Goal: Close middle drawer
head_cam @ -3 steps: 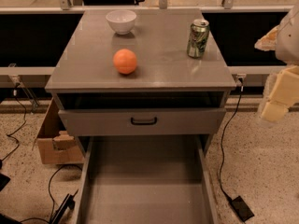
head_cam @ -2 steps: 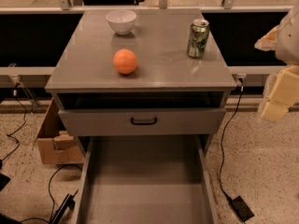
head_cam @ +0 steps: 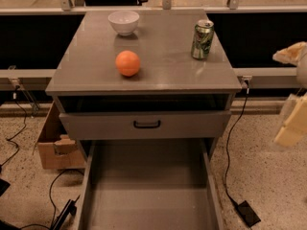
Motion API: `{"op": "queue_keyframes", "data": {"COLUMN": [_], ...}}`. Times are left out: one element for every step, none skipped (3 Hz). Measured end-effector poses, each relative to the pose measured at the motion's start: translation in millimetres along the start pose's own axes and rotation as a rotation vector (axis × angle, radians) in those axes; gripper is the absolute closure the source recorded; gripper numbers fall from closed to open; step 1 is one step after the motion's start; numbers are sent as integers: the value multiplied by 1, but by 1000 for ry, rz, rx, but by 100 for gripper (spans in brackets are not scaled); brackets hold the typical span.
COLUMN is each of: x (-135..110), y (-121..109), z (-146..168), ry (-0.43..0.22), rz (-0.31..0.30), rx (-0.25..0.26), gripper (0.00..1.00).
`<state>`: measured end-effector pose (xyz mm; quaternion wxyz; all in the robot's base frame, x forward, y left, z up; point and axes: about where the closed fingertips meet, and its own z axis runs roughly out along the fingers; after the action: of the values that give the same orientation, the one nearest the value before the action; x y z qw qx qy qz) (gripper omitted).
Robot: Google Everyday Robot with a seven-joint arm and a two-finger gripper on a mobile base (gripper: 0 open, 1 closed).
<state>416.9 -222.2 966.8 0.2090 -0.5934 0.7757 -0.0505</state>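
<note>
The middle drawer [head_cam: 148, 186] is pulled far out towards me. Its long plain grey tray is empty, and its front and handle are cut off by the bottom edge of the view. Above it is the taller-fronted top drawer [head_cam: 144, 124] with a small black handle, standing slightly out with a dark gap over it. My gripper [head_cam: 284, 97] hangs at the right edge of the view, right of the cabinet and level with the top drawer. Its two beige fingers [head_cam: 290, 126] are apart with nothing between them, and it touches no drawer.
On the cabinet top [head_cam: 163, 75] stand a white bowl [head_cam: 123, 22], an orange [head_cam: 128, 63] and a green can [head_cam: 202, 39]. A cardboard box [head_cam: 55, 145] sits on the floor to the left. Cables and a black power brick [head_cam: 247, 212] lie on the floor at the right.
</note>
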Motion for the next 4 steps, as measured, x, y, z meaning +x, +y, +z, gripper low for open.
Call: {"op": "queue_keyframes", "data": {"x": [45, 90, 130, 161], "y": [32, 70, 106, 133], "z": [27, 67, 108, 140], "ry": [28, 74, 151, 201], "rz": [73, 133, 153, 188], "rx": [16, -6, -26, -35], "gripper": [0, 0, 0, 0]}}
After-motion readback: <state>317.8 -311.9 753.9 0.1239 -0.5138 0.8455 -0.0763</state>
